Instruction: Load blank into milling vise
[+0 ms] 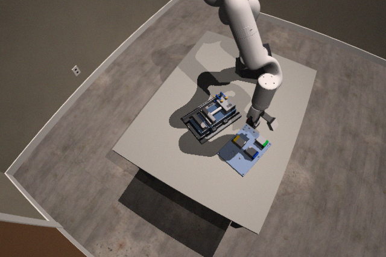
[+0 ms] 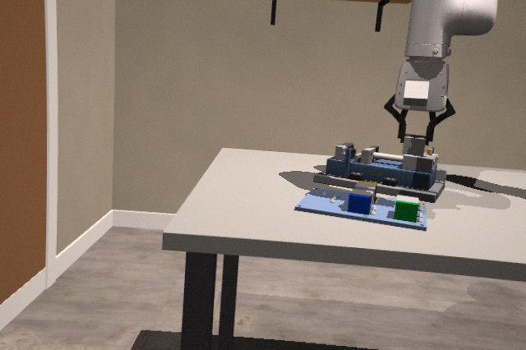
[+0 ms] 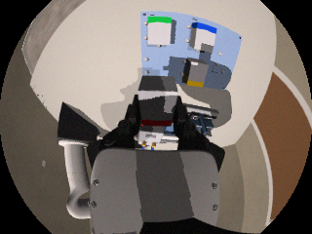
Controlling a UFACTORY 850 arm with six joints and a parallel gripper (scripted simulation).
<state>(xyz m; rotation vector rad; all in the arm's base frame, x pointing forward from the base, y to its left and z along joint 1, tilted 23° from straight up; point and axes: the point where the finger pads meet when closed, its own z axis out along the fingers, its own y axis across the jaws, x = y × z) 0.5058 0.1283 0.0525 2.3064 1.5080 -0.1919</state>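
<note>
The red blank [image 2: 414, 143] is held clamped in the half-closed gripper [image 2: 416, 137], centred between the fingers; it should be carried level above the vise [image 2: 382, 169].

We see a pale blue plate [image 2: 314, 205] bearing grey blocks tipped blue [image 2: 359, 203], green [image 2: 405, 210] and yellow [image 1: 237, 138], beside a dark blue vise [image 2: 339, 166] on a beige table [image 2: 237, 193].
</note>
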